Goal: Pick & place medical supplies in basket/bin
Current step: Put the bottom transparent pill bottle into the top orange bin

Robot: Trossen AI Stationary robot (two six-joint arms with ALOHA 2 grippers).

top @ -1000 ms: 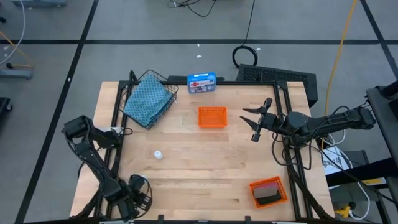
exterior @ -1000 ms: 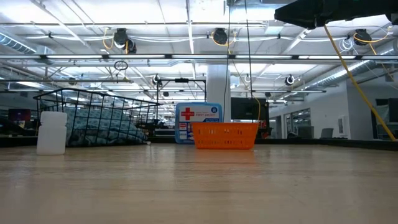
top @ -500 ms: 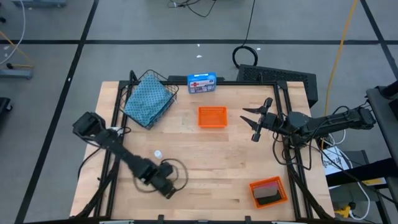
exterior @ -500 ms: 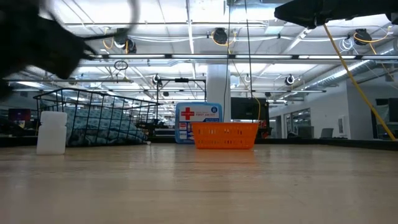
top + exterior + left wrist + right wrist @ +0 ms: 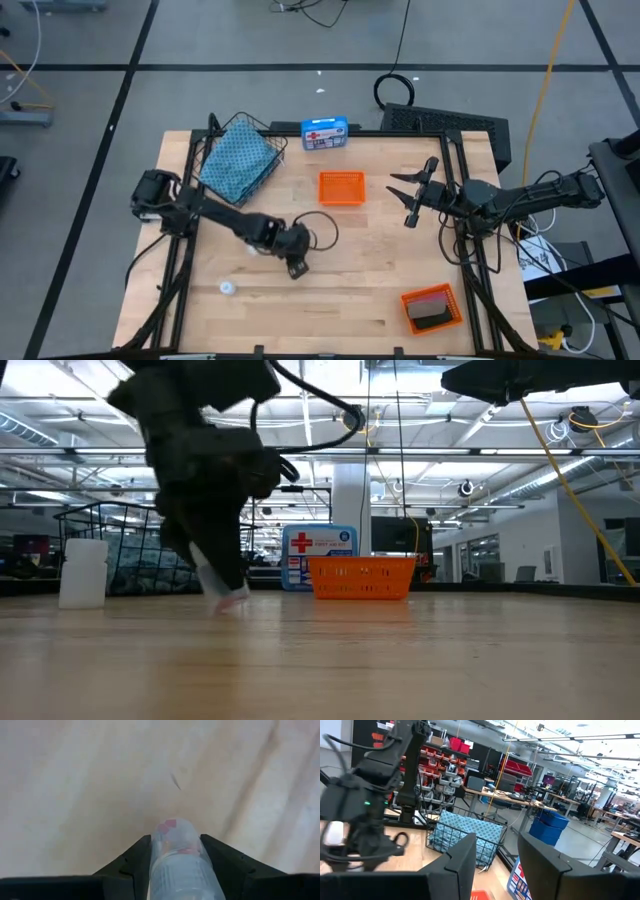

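Wooden tabletop, mid-task: left gripper (image 5: 297,268) pinches a white vial (image 5: 179,851) between its fingers, the basket (image 5: 240,157) beyond it already holding the teal cloth (image 5: 236,163); right gripper (image 5: 404,198) waits spread apart.

The left gripper (image 5: 228,592) is smeared by motion in the low view, so its fingertips can't be made out there. The vial (image 5: 181,857) between its fingers runs off the left wrist view's edge. In the wire basket (image 5: 262,128), the teal cloth (image 5: 236,162) covers whatever lies beneath. The near orange tray's (image 5: 432,306) dark contents are too small to name.
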